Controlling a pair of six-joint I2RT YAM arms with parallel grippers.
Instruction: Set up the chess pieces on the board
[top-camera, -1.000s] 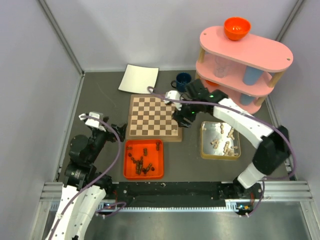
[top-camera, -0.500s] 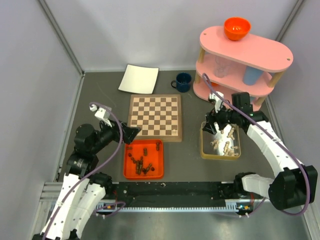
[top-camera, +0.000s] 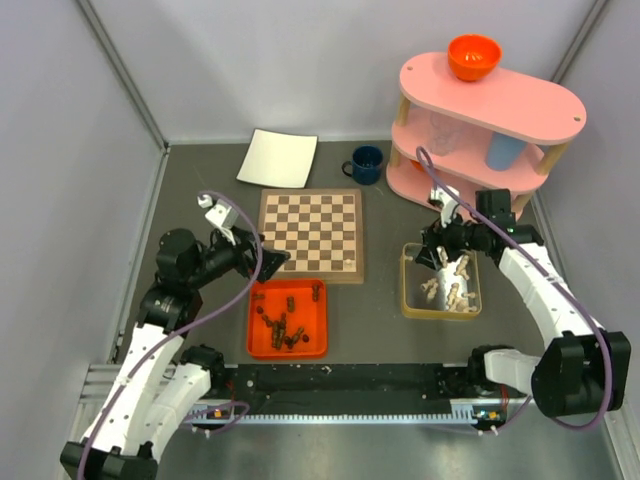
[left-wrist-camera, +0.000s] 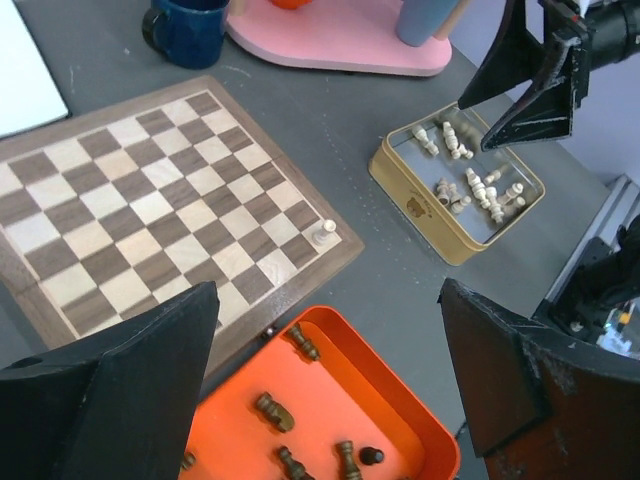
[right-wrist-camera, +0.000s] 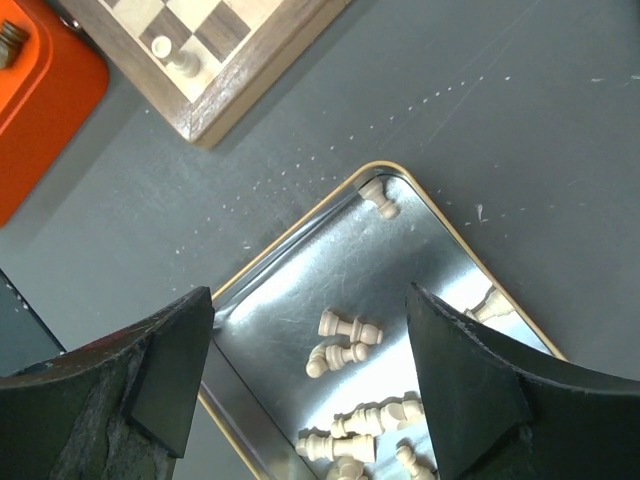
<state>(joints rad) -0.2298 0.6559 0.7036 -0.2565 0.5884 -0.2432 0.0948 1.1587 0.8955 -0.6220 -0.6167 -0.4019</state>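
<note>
Standing upright at board (left-wrist-camera: 150, 190) corner: pale piece (left-wrist-camera: 324, 234); tin (right-wrist-camera: 290, 222) chessmen (right-wrist-camera: 350, 328) lying flat.

Dark chess pieces (left-wrist-camera: 272, 410) — partly off-frame

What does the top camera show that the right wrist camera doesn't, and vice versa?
Only the top: orange bowl on the pink shelf, blue mug, white sheet. Only the right wrist: nothing extra. Both: a pale piece standing on a corner square of the board, the board itself, orange tray, and tin of pale pieces.
</note>
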